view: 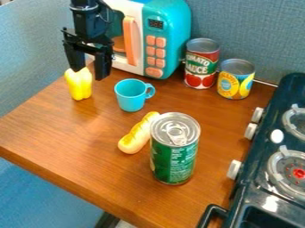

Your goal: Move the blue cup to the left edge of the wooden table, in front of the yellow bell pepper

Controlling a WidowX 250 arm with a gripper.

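Nearest, with 12 o'clock at the top of the view, a tall green can [174, 160] stood upright at 5 o'clock from the centre on the brown wooden table [77, 138]. The dark toy stove [250, 196] lay along the right side, from about 2 to 5 o'clock. Just beside the green can, a toy bread roll [134, 138] lay with its long axis from 7 to 1 o'clock. Farther back, a blue mug [129, 98] stood upright, its handle pointing to 3 o'clock.

At 10 o'clock from the centre was the yellow toy pepper [79, 84], near the table's left edge. Its long axis ran roughly from 6 to 12 o'clock, the narrower end at 6 and the broader end at 12, right by the gripper [90, 72]. The gripper pointed downward and was open, its fingers apart; whether one touched the pepper, I could not tell. Beyond, a yellow-labelled tin [235, 84] stood at 2 o'clock, a red-and-green tin [201, 67] at 1, and the teal-and-white toy microwave [170, 26] at 12.
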